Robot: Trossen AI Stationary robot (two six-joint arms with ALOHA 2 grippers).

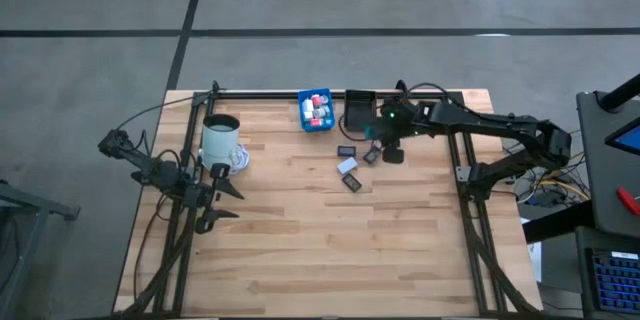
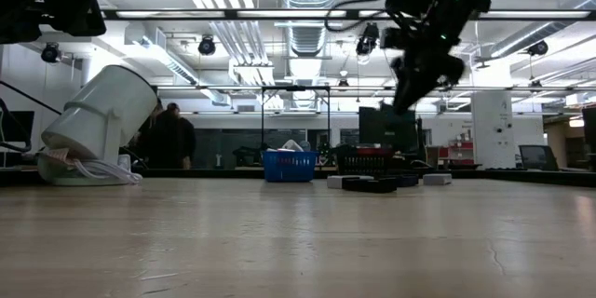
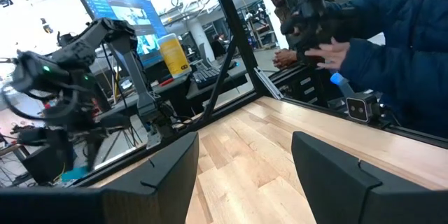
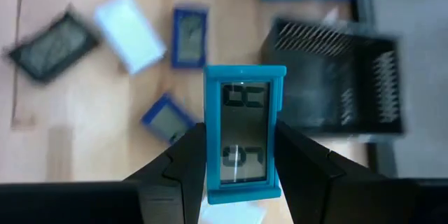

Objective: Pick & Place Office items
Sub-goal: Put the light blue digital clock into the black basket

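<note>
My right gripper (image 1: 391, 150) is shut on a flat teal rectangle with a grey display (image 4: 243, 129), high above the table near the black bin (image 1: 360, 112). Loose flat pieces lie on the table below it: a black one (image 4: 52, 38), two white ones (image 4: 129, 31) and two blue ones (image 4: 189, 35) (image 4: 166, 117). The blue bin (image 1: 316, 110) holds red and white blocks. My left gripper (image 1: 228, 203) waits open and empty at the table's left, near the white lamp (image 1: 222, 140). My right gripper pinches the teal rectangle by its two long sides (image 4: 212, 136) between its two fingers, at the lower half of its length. The fingers point down from above and lie along it. The rectangle is lifted clear of the table, its display face toward the wrist camera.
The blue and black bins stand side by side at the table's far edge. The lamp (image 2: 98, 121) stands at the far left. People stand beyond the table in the left wrist view (image 3: 392, 49). Bare wood (image 1: 330, 250) fills the near half.
</note>
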